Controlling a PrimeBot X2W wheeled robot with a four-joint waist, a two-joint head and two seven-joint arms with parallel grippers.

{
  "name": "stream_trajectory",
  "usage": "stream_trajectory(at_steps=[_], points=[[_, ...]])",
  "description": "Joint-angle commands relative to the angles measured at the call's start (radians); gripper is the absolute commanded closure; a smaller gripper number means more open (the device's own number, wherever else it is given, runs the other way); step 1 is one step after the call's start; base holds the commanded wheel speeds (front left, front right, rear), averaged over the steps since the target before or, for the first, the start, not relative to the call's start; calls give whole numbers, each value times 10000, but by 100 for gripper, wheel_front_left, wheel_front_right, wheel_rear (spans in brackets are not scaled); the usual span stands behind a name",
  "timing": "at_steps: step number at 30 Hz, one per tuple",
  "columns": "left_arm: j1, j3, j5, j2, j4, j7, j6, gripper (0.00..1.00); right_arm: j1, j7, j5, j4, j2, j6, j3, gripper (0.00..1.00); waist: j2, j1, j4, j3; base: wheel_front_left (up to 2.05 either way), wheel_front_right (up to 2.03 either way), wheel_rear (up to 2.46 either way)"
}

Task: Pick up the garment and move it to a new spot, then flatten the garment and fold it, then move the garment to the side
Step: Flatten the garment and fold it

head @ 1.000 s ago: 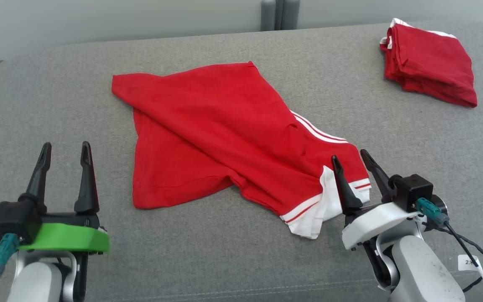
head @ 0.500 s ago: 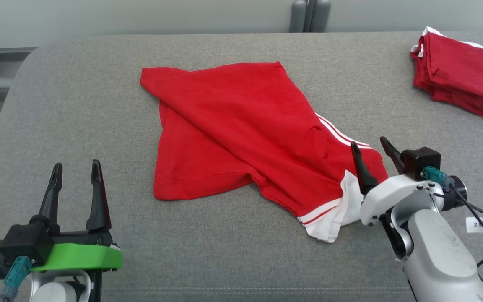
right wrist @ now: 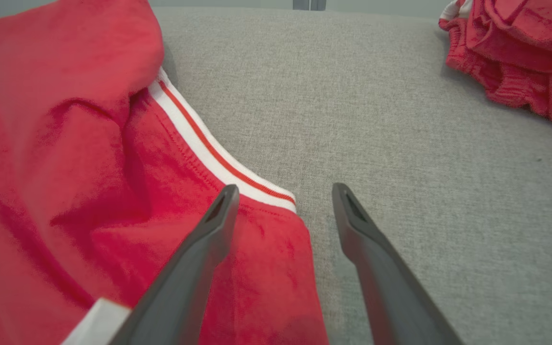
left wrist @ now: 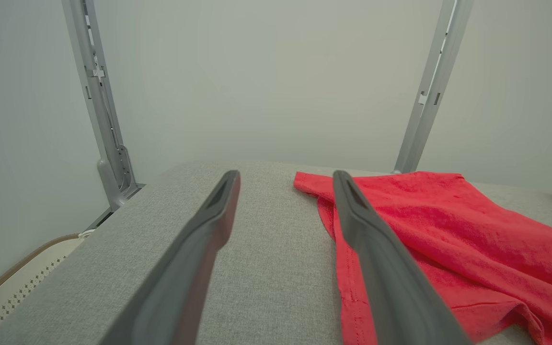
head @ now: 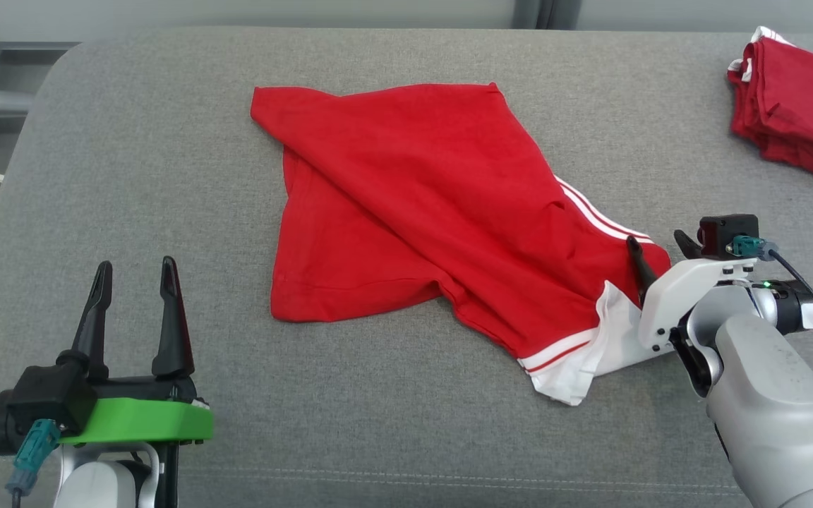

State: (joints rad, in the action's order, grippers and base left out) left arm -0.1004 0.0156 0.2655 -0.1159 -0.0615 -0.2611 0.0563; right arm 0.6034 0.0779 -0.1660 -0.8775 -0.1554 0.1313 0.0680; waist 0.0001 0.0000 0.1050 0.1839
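My left gripper (head: 136, 264) hovers over the bare grey cushion (head: 131, 141), jaws fully apart and empty. It is parked near the shirt's left hem, which I judge keeps it ready to take that edge. The red T-shirt (head: 413, 204) lies rumpled mid-cushion, one side doubled diagonally over itself, not yet lifted. My right gripper (head: 656, 240) stands at the white-striped sleeve, jaws fully apart, holding nothing. One finger is over red cloth and the other over cushion, straddling the sleeve edge, probably for a pinch. The folded red garments (head: 802, 106) lie well apart at far right, likely the set-aside area.
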Motion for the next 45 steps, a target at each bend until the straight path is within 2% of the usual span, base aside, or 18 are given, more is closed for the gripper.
stream_trajectory(at_steps=[1,8,9,10,20,27,34,41,42,43,45], points=[[-184,-60,-69,36,-29,-39,94,0,245,11,-55,-315,-60,-12,28,0,-1,0,129,177,0,0,0],[-405,-154,-235,174,-153,-39,300,0,958,-98,-300,-1746,-17,-12,207,0,-1,0,349,495,0,0,0],[-417,-167,-260,191,-174,-39,314,0,1026,-37,-374,-1867,20,-11,275,36,-1,0,375,511,0,0,0],[-425,-185,-281,207,-201,-39,335,0,1075,2,-411,-1975,49,-11,349,100,-1,0,396,518,0,0,0],[-407,-314,-422,387,-404,-39,483,0,1887,739,-790,-2366,-178,-9,1152,100,-1,0,479,336,0,0,0],[-372,-304,-483,488,-462,-39,558,0,3044,1240,-954,-2300,-344,-9,1579,100,-1,0,581,296,0,0,0],[-461,-272,-533,534,-509,-41,605,0,3903,1542,-1040,-2630,-555,-9,1604,100,-1,0,777,323,0,0,0],[-551,-213,-542,581,-534,-40,645,0,4241,1824,-747,-3155,-796,-9,1217,100,-1,0,1025,483,0,0,0],[-554,-209,-547,587,-537,-40,650,0,4243,1840,-669,-3211,-818,-9,1184,61,-1,0,1041,507,0,0,0],[-552,-201,-551,593,-548,-40,650,0,4233,1863,-610,-3250,-829,-9,1144,0,-1,0,1052,526,0,0,0],[-554,-207,-546,602,-597,-41,660,0,4167,1886,-506,-3303,-778,-9,1066,0,-1,0,1039,546,0,0,0]])
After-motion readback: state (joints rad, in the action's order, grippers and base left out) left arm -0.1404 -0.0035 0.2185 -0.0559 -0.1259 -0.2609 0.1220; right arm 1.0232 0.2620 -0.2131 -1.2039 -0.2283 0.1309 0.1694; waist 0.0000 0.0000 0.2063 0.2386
